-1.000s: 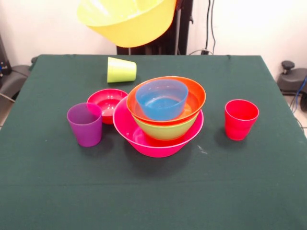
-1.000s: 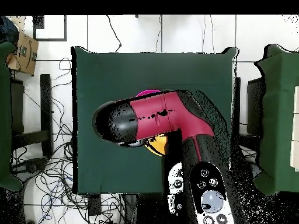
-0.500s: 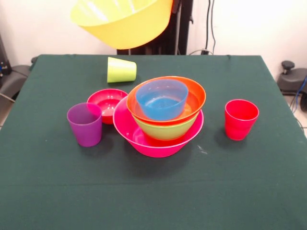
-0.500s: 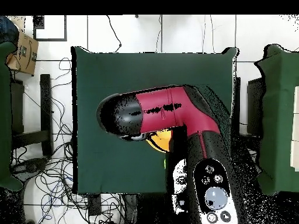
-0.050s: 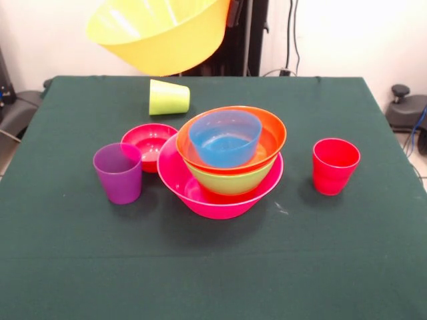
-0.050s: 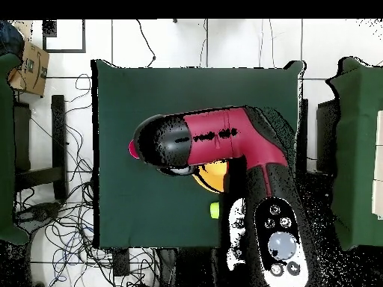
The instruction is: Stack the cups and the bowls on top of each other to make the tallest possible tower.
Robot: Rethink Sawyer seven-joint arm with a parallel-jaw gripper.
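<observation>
A large yellow bowl (image 5: pixel 160 33) hangs tilted above the table's far edge, its opening turned to the upper left. My gripper (image 5: pixel 231 12) is shut on its right rim at the top edge of the front view. The tower stands mid-table: a wide pink bowl (image 5: pixel 213 199) holds a green bowl (image 5: pixel 230 183), an orange-red bowl (image 5: pixel 272 137) and a blue bowl (image 5: pixel 225 139). A small red bowl (image 5: pixel 148 143) sits to the left of it. The purple cup (image 5: pixel 118 173) and the red cup (image 5: pixel 335 165) stand upright. The lime green cup (image 5: pixel 168 97) lies on its side. In the overhead view the arm (image 6: pixel 213 138) hides the tower.
The dark green table (image 5: pixel 213 267) has open cloth along the front. From overhead, a slice of the yellow bowl (image 6: pixel 209 173) and the lime cup (image 6: pixel 215 210) peek out beneath the arm. Cables and boxes lie on the floor around the table.
The yellow bowl has swung further left in the front view and tilted more. In the overhead view the arm has shifted right and slightly upward.
</observation>
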